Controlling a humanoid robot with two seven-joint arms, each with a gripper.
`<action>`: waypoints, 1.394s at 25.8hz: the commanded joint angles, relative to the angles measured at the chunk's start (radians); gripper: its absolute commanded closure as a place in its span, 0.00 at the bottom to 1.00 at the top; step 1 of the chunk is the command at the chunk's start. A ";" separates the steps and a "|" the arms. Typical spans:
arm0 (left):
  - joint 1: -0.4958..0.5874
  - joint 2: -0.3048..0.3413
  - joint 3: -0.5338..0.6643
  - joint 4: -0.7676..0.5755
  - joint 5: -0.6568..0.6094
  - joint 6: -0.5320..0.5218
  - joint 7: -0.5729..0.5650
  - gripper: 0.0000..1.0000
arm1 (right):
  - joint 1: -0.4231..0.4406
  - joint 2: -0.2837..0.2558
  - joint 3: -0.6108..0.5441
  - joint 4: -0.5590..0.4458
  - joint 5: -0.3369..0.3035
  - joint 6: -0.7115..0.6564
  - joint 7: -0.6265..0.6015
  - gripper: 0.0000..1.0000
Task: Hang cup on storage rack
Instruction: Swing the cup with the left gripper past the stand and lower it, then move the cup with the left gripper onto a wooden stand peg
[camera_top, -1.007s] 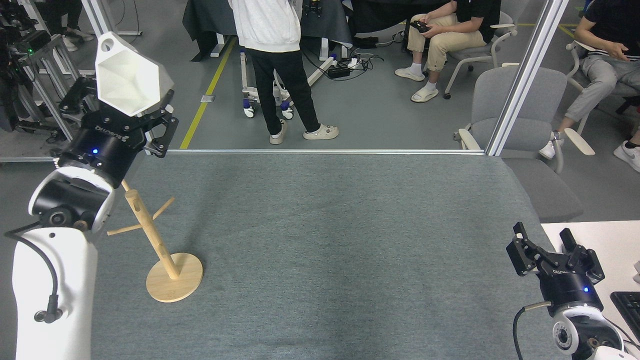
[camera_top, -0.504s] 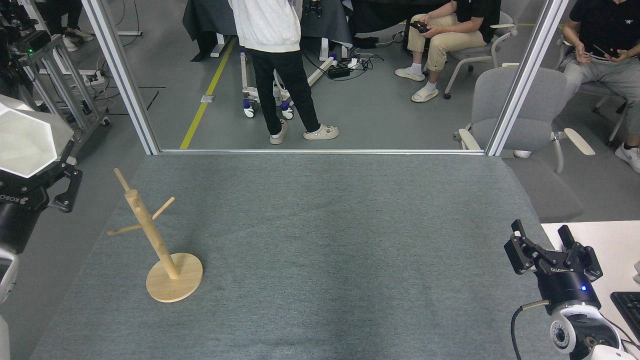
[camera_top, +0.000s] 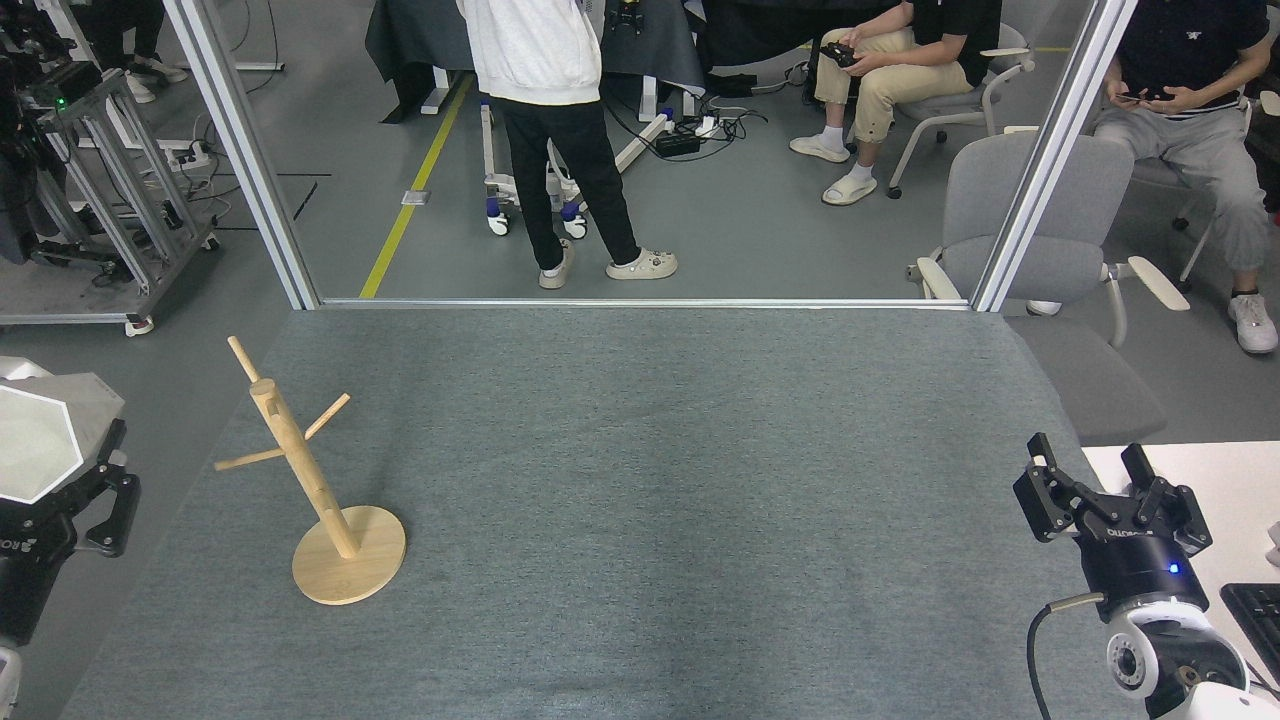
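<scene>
The white faceted cup (camera_top: 45, 435) sits at the far left edge, mouth up, held in my left gripper (camera_top: 60, 480), whose black fingers are shut on its lower part. It hangs off the left side of the table, well left of the storage rack (camera_top: 310, 480). The rack is a light wooden mug tree with a round base, a leaning post and thin bare pegs. My right gripper (camera_top: 1100, 485) stands open at the right table edge, holding nothing.
The grey felt table (camera_top: 640, 480) stretches between both arms. A white desk with a keyboard (camera_top: 1255, 605) lies at the lower right. Behind the table are metal frame posts, a grey chair (camera_top: 1040, 230), a standing person and seated people.
My left gripper with the cup has dropped from high above the rack, down and to the left, to the frame's left edge. The right gripper has barely moved.
</scene>
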 joint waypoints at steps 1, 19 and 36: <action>0.010 -0.027 0.001 0.061 0.000 -0.058 0.058 0.76 | -0.013 0.003 -0.002 0.000 -0.001 0.005 -0.001 0.01; 0.056 -0.044 -0.133 0.202 -0.061 -0.056 0.114 0.79 | -0.022 0.000 -0.002 0.000 -0.003 0.011 -0.001 0.01; 0.040 -0.018 -0.134 0.228 -0.135 -0.058 0.101 0.79 | -0.022 -0.002 -0.001 0.000 -0.003 0.009 -0.001 0.01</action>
